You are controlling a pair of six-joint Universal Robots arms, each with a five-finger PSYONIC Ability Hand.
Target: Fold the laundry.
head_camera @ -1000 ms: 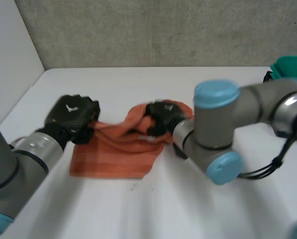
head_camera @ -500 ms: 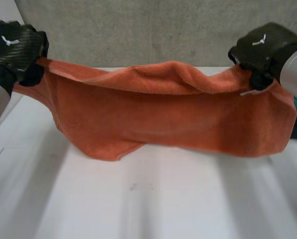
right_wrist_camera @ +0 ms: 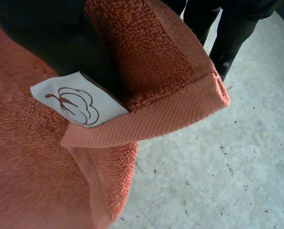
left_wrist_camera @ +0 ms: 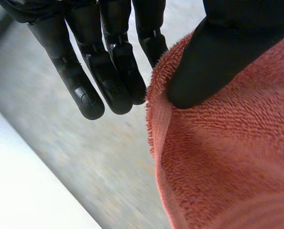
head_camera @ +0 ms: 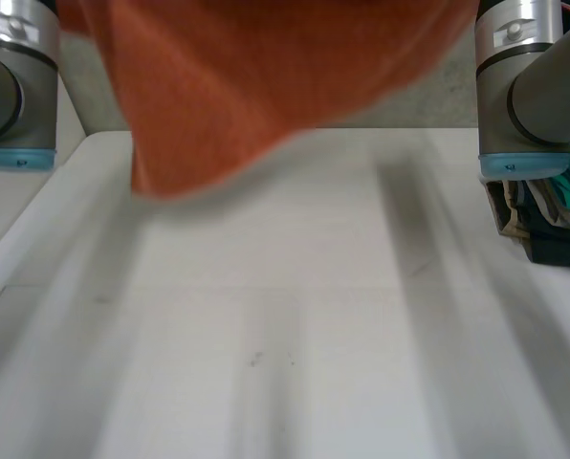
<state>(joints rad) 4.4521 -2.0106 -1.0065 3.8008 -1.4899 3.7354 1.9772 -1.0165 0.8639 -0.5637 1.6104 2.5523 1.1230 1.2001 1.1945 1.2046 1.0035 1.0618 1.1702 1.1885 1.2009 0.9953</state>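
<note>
One orange towel (head_camera: 266, 86) hung aloft above the counter (head_camera: 295, 316).
Its edge was pinched under the thumb of the left robot hand (left_wrist_camera: 218, 52); a hemmed corner beside the white label (right_wrist_camera: 75, 102) was pinched by the right robot hand (right_wrist_camera: 51, 33).

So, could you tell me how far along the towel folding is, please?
Picked up: the orange towel hangs clear of the table. In hand: the left hand pinches its edge, the right hand its labelled corner. Left: every fold.
</note>
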